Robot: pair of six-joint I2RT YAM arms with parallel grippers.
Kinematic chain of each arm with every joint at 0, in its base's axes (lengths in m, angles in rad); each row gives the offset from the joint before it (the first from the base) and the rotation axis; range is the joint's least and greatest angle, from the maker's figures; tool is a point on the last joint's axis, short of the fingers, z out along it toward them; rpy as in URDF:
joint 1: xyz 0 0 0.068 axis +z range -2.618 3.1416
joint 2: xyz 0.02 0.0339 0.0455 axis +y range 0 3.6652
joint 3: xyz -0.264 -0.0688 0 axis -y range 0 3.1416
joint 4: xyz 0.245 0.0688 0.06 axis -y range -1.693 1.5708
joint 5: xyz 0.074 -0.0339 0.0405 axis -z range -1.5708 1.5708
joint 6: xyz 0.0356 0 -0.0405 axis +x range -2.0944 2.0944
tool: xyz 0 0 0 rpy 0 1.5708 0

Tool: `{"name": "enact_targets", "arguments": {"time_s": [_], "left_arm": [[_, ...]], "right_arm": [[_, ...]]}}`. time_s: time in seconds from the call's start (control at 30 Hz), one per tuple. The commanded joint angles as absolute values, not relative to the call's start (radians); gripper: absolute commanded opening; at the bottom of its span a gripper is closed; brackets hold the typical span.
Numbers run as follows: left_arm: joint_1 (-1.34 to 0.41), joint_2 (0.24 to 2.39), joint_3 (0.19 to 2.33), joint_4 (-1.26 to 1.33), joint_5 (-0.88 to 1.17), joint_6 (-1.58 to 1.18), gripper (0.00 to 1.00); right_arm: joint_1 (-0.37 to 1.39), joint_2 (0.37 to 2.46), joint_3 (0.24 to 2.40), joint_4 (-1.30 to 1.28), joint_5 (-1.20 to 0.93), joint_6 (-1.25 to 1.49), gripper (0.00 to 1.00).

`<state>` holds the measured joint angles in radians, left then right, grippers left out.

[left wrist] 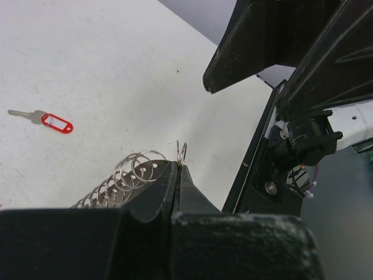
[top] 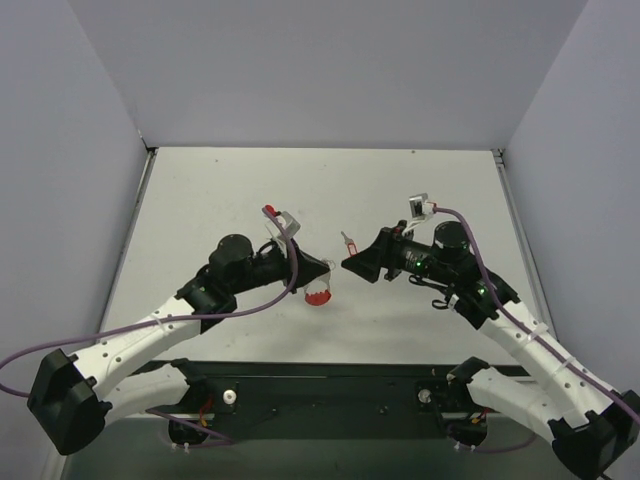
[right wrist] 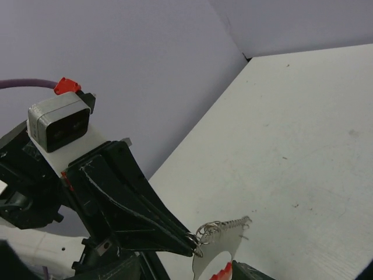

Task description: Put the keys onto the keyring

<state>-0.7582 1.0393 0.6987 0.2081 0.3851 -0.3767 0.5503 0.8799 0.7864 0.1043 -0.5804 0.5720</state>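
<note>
The left gripper [left wrist: 178,168] is clamped on a silvery coil of the keyring [top: 318,296], which hangs under its tip at mid-frame overhead. The right gripper [top: 347,263] faces it tip to tip with nothing seen in it, and its jaws are partly open. The key [top: 349,242] lies loose on the table [top: 250,190] just above the right gripper's tip, that arm being nearer, its long axis running upper left to lower right. Only the left wrist view resolves blade from red head; the right wrist view omits the key.

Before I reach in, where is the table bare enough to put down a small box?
The far half of the table, from the back wall to the key, is bare, as are both side strips. The middle is crowded: left gripper, keyring, right gripper and key sit close together.
</note>
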Motion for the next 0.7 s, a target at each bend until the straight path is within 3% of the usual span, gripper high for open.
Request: {"name": "enact_targets", "arguments": {"time_s": [0.0, 0.67], "left_arm": [[-0.767, 1.000, 0.710, 0.319, 0.439, -0.379, 0.00], [-0.767, 0.985, 0.661, 0.483, 0.492, -0.474, 0.00]], "right_arm": [[0.618, 0.919, 0.845, 0.166, -0.560, 0.523, 0.56], [0.670, 0.950, 0.839, 0.236, -0.535, 0.546, 0.33]]}}
